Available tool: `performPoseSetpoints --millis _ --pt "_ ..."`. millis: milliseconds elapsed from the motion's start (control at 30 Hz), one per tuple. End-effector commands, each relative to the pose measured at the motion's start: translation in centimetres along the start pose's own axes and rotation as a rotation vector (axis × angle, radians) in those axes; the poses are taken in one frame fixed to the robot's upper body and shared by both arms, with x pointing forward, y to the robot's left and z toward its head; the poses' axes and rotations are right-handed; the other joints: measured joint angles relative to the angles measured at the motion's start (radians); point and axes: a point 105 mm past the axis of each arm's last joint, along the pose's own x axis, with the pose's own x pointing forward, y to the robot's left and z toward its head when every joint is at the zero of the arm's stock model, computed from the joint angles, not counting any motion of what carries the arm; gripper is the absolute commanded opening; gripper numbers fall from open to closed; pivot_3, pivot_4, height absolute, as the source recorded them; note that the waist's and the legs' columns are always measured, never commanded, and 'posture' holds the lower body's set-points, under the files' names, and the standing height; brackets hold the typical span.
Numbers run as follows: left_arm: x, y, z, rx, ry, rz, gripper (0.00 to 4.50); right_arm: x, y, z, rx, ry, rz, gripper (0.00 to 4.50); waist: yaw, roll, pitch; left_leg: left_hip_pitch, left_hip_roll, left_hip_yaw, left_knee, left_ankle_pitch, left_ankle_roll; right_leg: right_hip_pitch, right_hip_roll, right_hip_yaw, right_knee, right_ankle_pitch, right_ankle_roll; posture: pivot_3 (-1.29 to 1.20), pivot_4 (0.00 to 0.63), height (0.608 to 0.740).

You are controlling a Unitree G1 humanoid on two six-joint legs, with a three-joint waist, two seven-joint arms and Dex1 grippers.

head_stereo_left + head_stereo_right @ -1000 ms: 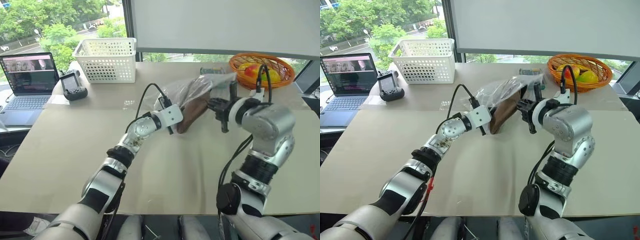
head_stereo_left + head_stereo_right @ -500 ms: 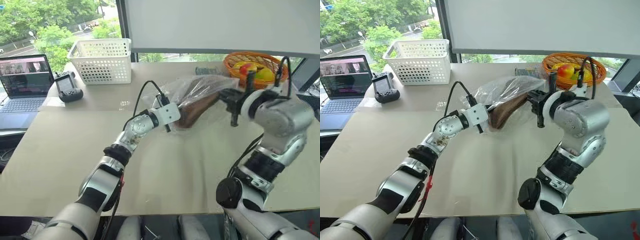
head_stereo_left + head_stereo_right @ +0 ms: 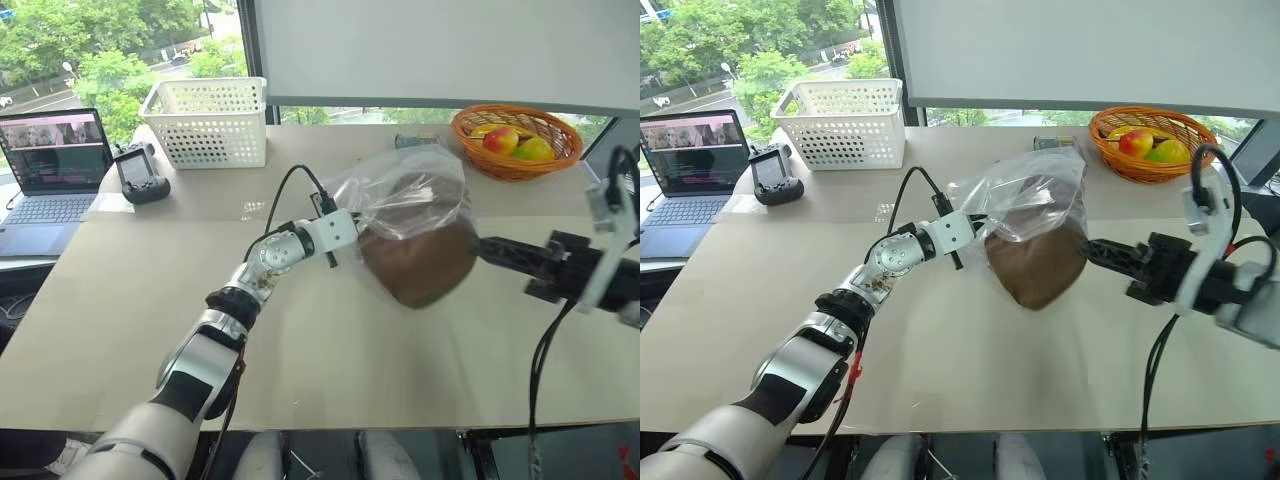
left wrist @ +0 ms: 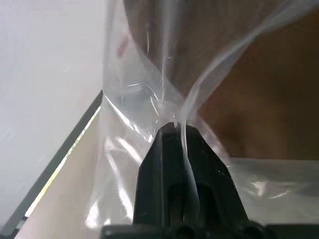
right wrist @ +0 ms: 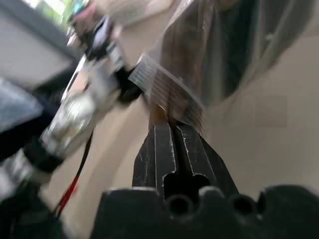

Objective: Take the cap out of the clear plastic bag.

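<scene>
Hanging between the 2 grippers over the beige table (image 3: 130, 300), the clear plastic bag (image 3: 405, 200) is stretched across the middle of the scene with the cap (image 3: 418, 262) inside it. The cap is a rounded brown lump sagging in the lower part of the bag, and the crinkled film rises above it into a loose, glossy peak. Whether the bottom of the lump touches the tabletop cannot be told.

The left gripper (image 3: 338, 240) has its 2 black fingers pressed together on a fold of the bag's film at the side nearer the laptop; in the left wrist view the plastic runs straight out of the closed fingertips (image 4: 174, 137), with brown fabric behind it. The right gripper (image 3: 1102, 252) reaches in from the opposite side, fingers closed; in the right wrist view an edge of the film sits at its tips (image 5: 164, 127), but it pinches the edge of the cap.

At the far edge of the table stand 2 containers. The white perforated basket (image 3: 212, 120) sits near the window, and its contents cannot be made out. The orange woven basket (image 3: 515, 140) holds fruit (image 3: 505, 140), a red-and-yellow piece beside a green one. An open laptop (image 3: 55, 165) and a small black device (image 3: 137, 172) lie beside the white basket.
</scene>
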Motion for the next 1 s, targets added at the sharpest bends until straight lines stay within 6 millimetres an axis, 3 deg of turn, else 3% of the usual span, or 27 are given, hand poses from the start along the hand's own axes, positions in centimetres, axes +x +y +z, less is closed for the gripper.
performPoseSetpoints --millis 33,67,200,300,367,467,567,833,900,1000 --pt "-0.2 1.1 0.1 0.025 0.001 0.024 0.0 -2.1 2.6 0.4 -0.012 0.075 0.14 0.06 0.001 -0.001 0.0 0.0 0.0 0.0 0.0 0.0 0.0 0.0 0.0 0.0 0.0 0.0 0.0 0.0 0.15 0.74" --pt "-0.2 1.1 0.1 0.027 0.0 0.023 0.0 -2.0 2.5 0.2 -0.019 0.089 0.115 0.06 0.001 -0.001 0.0 0.001 0.0 0.0 0.001 0.0 0.0 0.001 0.0 0.0 0.0 0.0 0.0 0.0 0.15 0.74" --pt "-0.2 1.3 0.2 0.032 0.0 0.029 0.0 0.0 1.5 -3.7 -0.066 0.231 -0.058 0.06 0.004 -0.001 0.0 0.0 0.001 0.0 0.001 0.0 0.0 0.0 0.001 0.0 0.001 0.0 0.0 0.0 0.15 0.74" --pt "-0.1 1.9 0.4 0.042 -0.003 0.043 0.0 1.4 1.5 -4.3 -0.08 0.188 -0.061 0.06 0.005 -0.002 0.001 -0.001 0.0 0.0 0.001 0.0 0.0 -0.001 0.0 0.0 0.001 0.0 0.001 0.0 0.15 0.74" --pt "-0.2 2.3 0.5 0.049 -0.006 0.053 0.0 2.4 0.7 -2.7 -0.025 0.024 -0.038 0.06 0.005 -0.004 0.001 -0.001 -0.001 0.0 0.002 0.0 0.0 -0.001 0.0 0.0 0.001 0.0 0.002 0.0 0.15 0.74" --pt "-0.3 2.9 0.7 0.067 -0.012 0.068 0.0 3.9 -2.7 1.1 -0.007 -0.263 -0.196 0.06 0.003 -0.007 0.002 0.0 0.0 0.0 0.004 0.0 0.0 0.0 0.001 0.001 0.001 0.001 0.002 0.0 0.15 0.74" --pt "-0.6 3.4 0.8 0.115 -0.017 0.067 0.0 5.7 -5.2 2.8 0.0 -0.384 -0.312 0.06 0.005 -0.007 0.002 0.0 0.0 0.0 0.005 0.001 -0.001 0.0 0.001 0.001 0.001 0.002 0.003 0.0 0.15 0.74" --pt "-1.6 6.6 0.7 0.255 0.021 0.094 0.0 10.3 -7.2 0.5 0.038 -0.298 -0.341 0.06 0.017 -0.006 0.002 -0.003 0.0 0.0 0.002 0.001 -0.001 -0.003 0.0 0.0 0.0 0.003 0.002 0.0 0.15 0.74" --pt "-1.7 7.2 0.8 0.261 0.026 0.102 0.0 10.4 -8.4 -1.1 0.025 -0.206 -0.4 0.06 0.021 -0.006 0.002 -0.003 0.0 0.0 0.002 0.001 -0.001 -0.003 0.0 0.0 0.0 0.003 0.002 0.0 0.15 0.74" --pt "-1.4 7.1 0.9 0.249 0.019 0.103 0.0 9.6 -8.9 -1.8 0.0 -0.167 -0.422 0.06 0.034 -0.006 0.002 -0.002 0.0 0.0 0.002 0.001 -0.001 -0.003 0.0 0.0 0.0 0.003 0.002 0.0 0.15 0.74"
